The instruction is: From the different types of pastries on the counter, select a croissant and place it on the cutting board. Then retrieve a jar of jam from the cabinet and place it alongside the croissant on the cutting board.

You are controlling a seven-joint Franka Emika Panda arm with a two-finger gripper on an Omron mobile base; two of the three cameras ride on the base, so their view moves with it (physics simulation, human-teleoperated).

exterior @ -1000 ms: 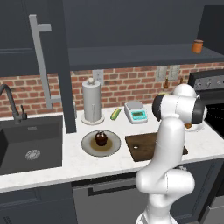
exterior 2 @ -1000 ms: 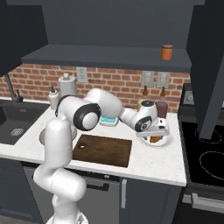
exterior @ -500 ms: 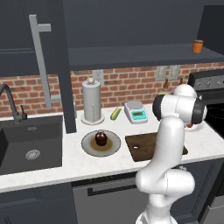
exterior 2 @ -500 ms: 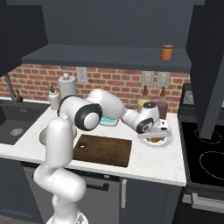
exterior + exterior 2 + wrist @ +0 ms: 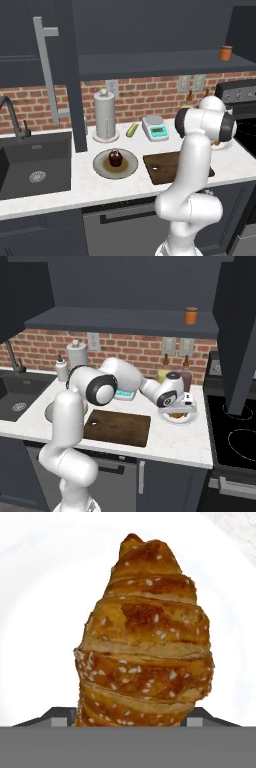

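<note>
left base: we see the cutting board (image 5: 172, 167) bare on the counter (image 5: 90, 187) | right base: our gripper (image 5: 181, 411) sits low over the white plate (image 5: 176, 418), right of the board | hand: croissant (image 5: 143, 642) lies on the plate between our fingers (image 5: 60, 716); grip we cannot tell

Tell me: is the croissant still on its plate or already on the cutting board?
On its plate. The croissant lies on the white plate in the hand view; the cutting board is bare.
</note>
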